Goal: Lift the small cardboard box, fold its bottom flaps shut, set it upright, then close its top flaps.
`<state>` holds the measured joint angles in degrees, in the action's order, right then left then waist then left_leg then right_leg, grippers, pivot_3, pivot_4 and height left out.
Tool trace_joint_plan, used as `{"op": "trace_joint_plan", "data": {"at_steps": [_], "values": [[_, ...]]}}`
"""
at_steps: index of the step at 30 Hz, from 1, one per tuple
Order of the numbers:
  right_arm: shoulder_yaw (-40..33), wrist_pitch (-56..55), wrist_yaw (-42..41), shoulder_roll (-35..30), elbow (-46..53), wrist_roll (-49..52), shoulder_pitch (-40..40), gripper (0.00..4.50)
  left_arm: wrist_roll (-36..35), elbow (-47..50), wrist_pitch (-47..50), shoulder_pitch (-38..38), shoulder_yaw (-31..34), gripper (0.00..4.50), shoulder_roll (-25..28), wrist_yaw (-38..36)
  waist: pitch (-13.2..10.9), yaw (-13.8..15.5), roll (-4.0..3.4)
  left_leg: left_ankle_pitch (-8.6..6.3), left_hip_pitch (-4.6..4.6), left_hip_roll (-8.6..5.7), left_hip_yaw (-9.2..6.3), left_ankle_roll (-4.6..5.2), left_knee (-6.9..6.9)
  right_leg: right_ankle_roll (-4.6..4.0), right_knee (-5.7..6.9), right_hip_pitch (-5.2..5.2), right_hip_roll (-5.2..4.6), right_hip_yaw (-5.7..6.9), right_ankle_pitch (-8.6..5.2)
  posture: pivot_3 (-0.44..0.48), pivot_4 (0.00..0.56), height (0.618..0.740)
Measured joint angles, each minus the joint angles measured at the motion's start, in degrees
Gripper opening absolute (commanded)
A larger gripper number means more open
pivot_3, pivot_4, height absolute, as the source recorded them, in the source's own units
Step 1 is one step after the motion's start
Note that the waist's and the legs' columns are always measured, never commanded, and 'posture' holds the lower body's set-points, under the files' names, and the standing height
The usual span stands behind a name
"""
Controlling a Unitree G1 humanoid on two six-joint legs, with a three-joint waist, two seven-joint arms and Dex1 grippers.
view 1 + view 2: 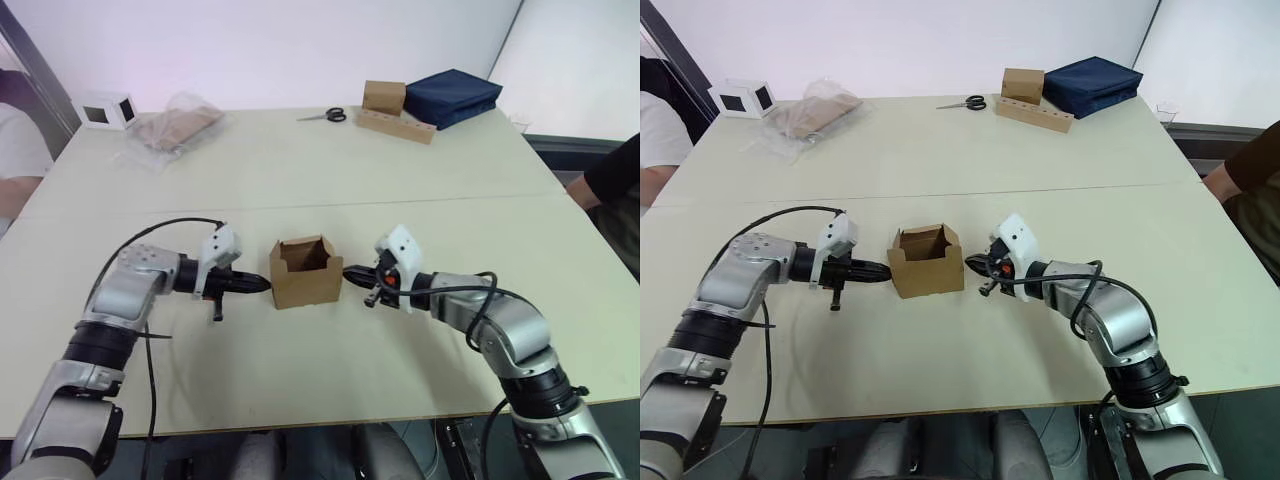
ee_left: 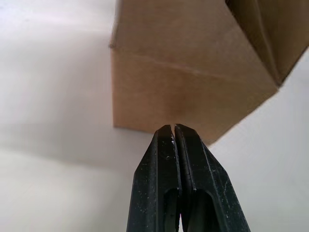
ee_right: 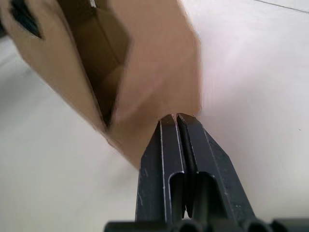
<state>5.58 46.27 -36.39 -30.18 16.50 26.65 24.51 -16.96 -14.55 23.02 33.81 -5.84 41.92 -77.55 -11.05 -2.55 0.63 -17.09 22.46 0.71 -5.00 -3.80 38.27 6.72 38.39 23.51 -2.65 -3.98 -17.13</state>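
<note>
Small cardboard box (image 1: 306,272): stands upright near the middle of the pale surface (image 1: 330,170), towards its near edge, between the two tools. Its top is open, the flaps standing up round the opening, and the brown inside shows.
Left tool (image 1: 262,284): its two black fingers are pressed together with nothing between them. The tip is at the box's left wall, low down; in the left wrist view the closed fingers (image 2: 166,159) point at the bottom edge of that wall, touching it or very nearly.
Right tool (image 1: 350,271): fingers likewise closed flat on each other and gripping nothing. The tip meets the box's right wall; in the right wrist view the fingers (image 3: 169,145) lie against the cardboard by the lower corner.
Arms: both reach in from the sides, low over the surface, roughly level with each other.
Far left corner: a white cube with a dark window (image 1: 104,111), and beside it a clear plastic bag (image 1: 178,125) with brown pieces inside.
Middle of the far edge: scissors. Far right: a brown block (image 1: 384,96) sitting at one end of a long wooden block with holes, and a dark blue bag (image 1: 453,96) just behind them.
People: one in a white sleeve (image 1: 18,150) at the left edge, one in a dark sleeve (image 1: 612,175) at the right edge.
</note>
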Motion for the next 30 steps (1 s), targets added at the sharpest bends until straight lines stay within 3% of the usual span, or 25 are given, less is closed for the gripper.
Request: {"op": "trace_joint_plan", "data": {"at_steps": [3,13,30], "values": [[-2.7,-1.3,-3.0,-0.2,-0.5,1.8,1.2,0.00,-3.8,4.1,5.1,0.9,3.6,0.08,0.9,0.4,0.0,0.0,0.00,0.00,-0.05,0.01,0.00,0.00,-0.02,0.00,-0.02,-0.06,0.00,0.00,0.00,0.000,0.150,0.740],[-2.0,-1.7,-11.4,1.9,-7.0,5.6,5.6,0.00,-9.0,11.5,11.9,-0.4,4.0,0.08,-0.8,3.7,0.0,0.0,-0.01,0.00,-0.04,0.01,0.00,0.00,-0.02,0.00,-0.02,-0.04,0.00,0.00,0.00,0.000,0.150,0.740],[4.9,-8.4,-18.6,6.2,-21.0,0.0,12.3,0.00,-4.6,10.1,4.8,-2.2,1.4,0.08,-4.1,9.1,0.0,0.0,-0.03,0.01,-0.10,0.01,0.01,-0.01,-0.02,0.00,-0.02,-0.08,-0.01,0.00,0.00,0.000,0.150,0.740]]}}
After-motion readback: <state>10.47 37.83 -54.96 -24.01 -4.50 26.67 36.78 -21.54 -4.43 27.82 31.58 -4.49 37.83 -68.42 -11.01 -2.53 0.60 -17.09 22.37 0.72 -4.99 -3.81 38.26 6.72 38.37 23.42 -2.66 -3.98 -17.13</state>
